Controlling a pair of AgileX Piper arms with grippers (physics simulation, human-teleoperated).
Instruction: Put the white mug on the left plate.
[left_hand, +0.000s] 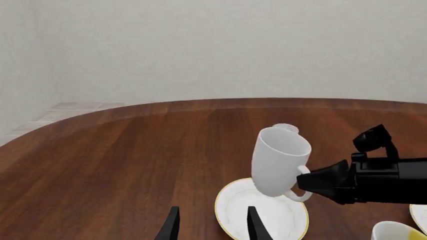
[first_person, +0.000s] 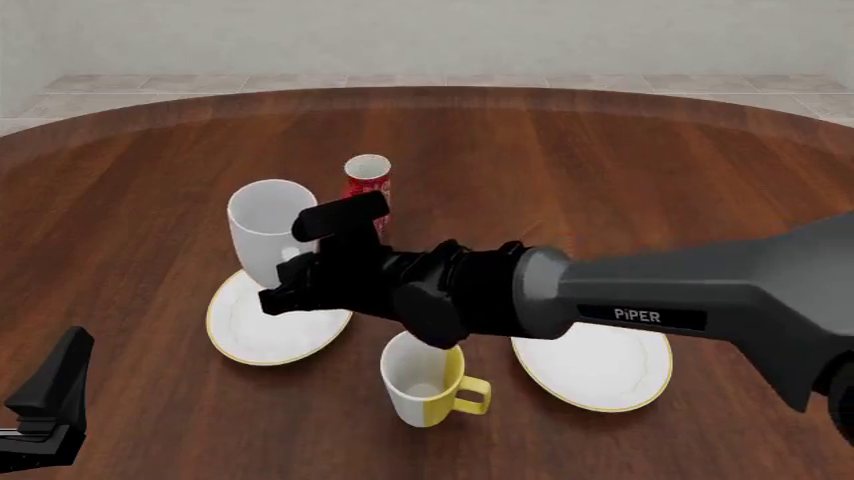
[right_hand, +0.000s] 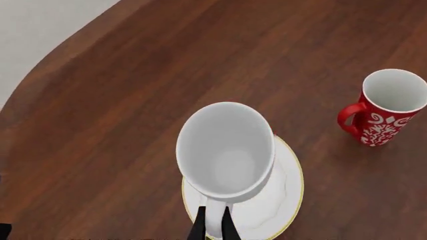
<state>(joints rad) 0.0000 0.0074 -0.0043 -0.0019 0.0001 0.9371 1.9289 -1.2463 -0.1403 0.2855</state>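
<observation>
- Right gripper (right_hand: 212, 227) has its jaws pinched on the loop handle of the tall plain all-white cylindrical mug (first_person: 271, 232), so the grab itself looks sorted.
- That mug sits tilted over the far side of the round shallow white plate with the thin yellow rim (first_person: 247, 335), the left one. In the left wrist view its base seems to be right at the plate, but I honestly can't tell if it's touching or just above.
- So I'd say we're nearly done: what's left is settling it upright, letting go and backing the arm out.
- Left gripper (left_hand: 211, 226) hangs low near the tabletop (first_person: 641, 170), jaws apart, holding nothing.
- Contents: white mug is empty inside, and so is the small red mug with white pattern (right_hand: 385, 107).
- The half-yellow, half-white mug (first_person: 427, 380) looks empty too, and the other matching white plate (first_person: 607, 382) has nothing on it.
</observation>
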